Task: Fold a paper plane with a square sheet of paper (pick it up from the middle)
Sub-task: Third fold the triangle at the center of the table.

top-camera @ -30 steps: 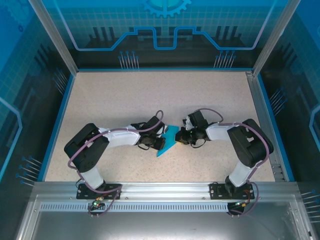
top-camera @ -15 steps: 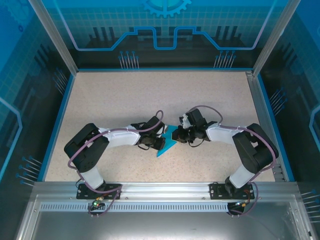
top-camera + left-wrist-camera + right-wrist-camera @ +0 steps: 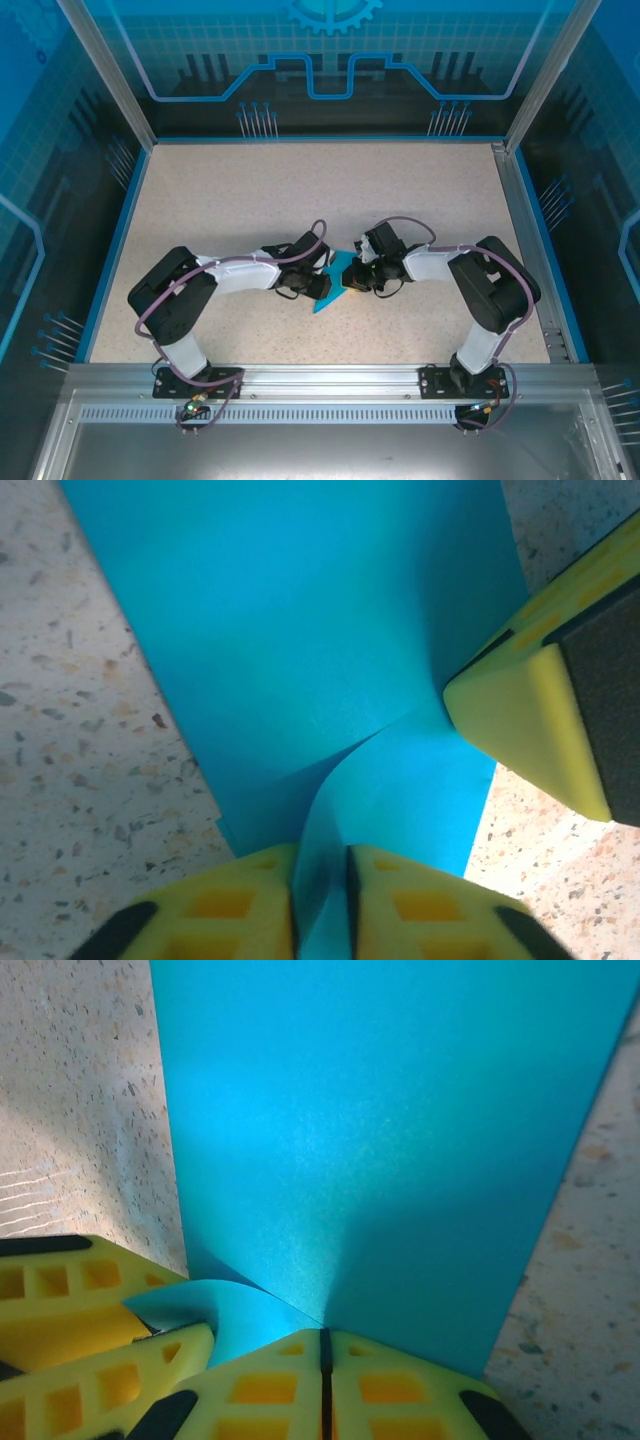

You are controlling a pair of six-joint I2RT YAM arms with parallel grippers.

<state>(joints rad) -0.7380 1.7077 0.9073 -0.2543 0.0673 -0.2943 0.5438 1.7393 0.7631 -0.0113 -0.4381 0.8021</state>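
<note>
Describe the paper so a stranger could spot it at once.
On the speckled table, find where the left gripper and right gripper meet. The paper sits between them, a partly folded sheet, bright cyan against the beige top and white arms.

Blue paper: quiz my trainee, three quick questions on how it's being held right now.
1. True or false: the blue paper lies flat, untouched by either arm.
2. In the right wrist view, the right gripper has its jaws: A wide apart; B closed to a thin line at the paper's edge; C gripping a pen.
3. Whose yellow finger enters the left wrist view from the right?
Key: 1 false; 2 B; 3 the right gripper's.
</note>
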